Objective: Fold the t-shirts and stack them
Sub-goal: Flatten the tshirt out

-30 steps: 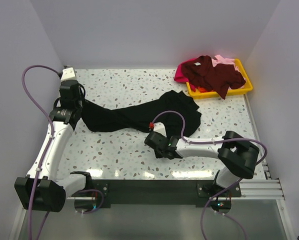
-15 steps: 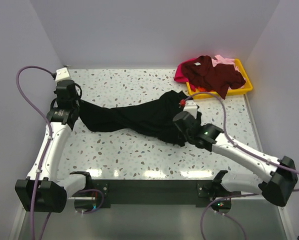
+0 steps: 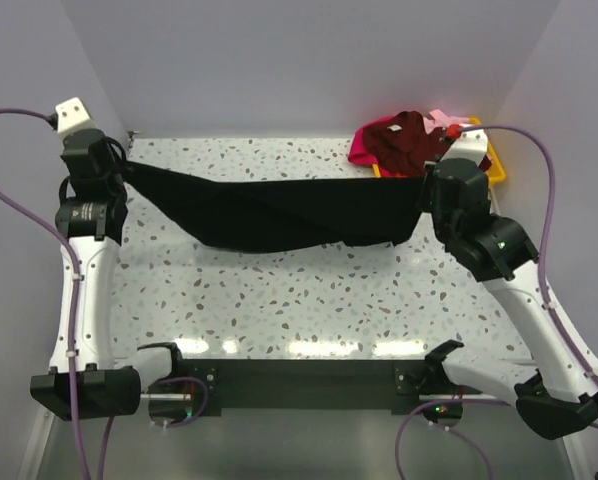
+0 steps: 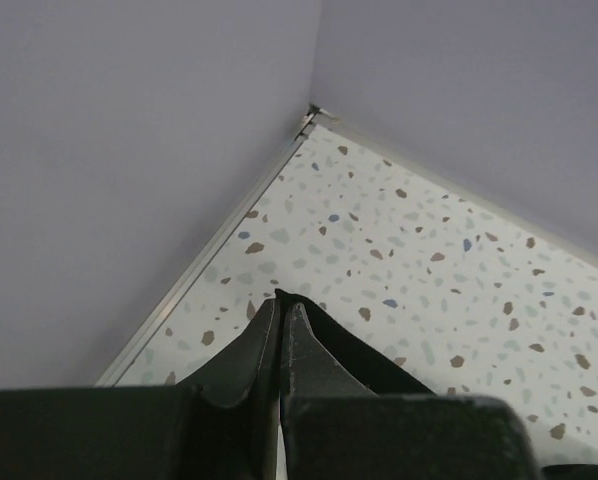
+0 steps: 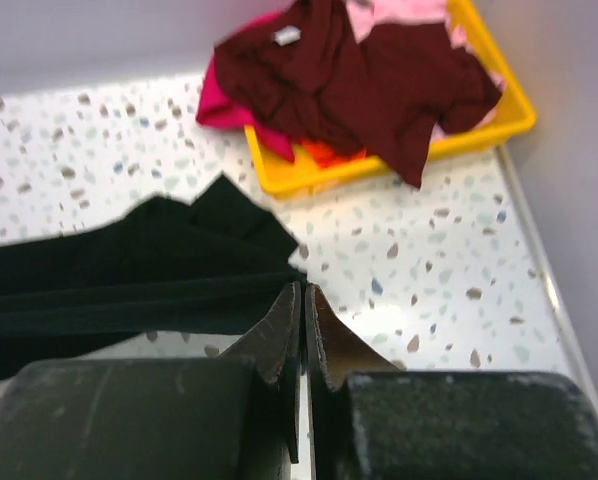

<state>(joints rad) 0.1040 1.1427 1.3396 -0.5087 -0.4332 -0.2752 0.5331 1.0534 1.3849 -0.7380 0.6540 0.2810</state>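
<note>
- Looking down from the top camera, I had my left claw [image 3: 122, 172] pressed together on the left corner of the black t-shirt [image 3: 279, 210], lifted near the far left corner of the table [image 3: 279, 290].
- My right claw [image 3: 426, 195] was pinched onto the shirt's right end, near the far right corner.
- The black t-shirt hung stretched between my two claws as one long band. Its top edge was nearly straight and its lower edge sagged in creased folds. I could not tell whether the sag touched the table.
- The maroon t-shirt [image 3: 399, 140], the magenta t-shirt [image 3: 362, 152] and the pale pink t-shirt [image 3: 444, 120] lay heaped just behind my right claw.
- From the left wrist, my left claw [image 4: 280, 300] showed its fingers shut with no gap between them. A dark wedge of the black t-shirt [image 4: 354, 352] came out beside the tips, above the speckled table [image 4: 429, 250].
- From the right wrist, my right claw [image 5: 301, 292] was closed tip to tip on the edge of the black t-shirt [image 5: 129, 275], which ran off to the left in long folds.
- Beyond it stood the yellow tray [image 5: 499, 125]. The maroon t-shirt [image 5: 349, 80] sprawled across it and draped over the near rim.
- The magenta t-shirt [image 5: 224, 105] spilled out on the tray's left side, and the pale pink t-shirt [image 5: 399, 10] lay at the back.
</note>
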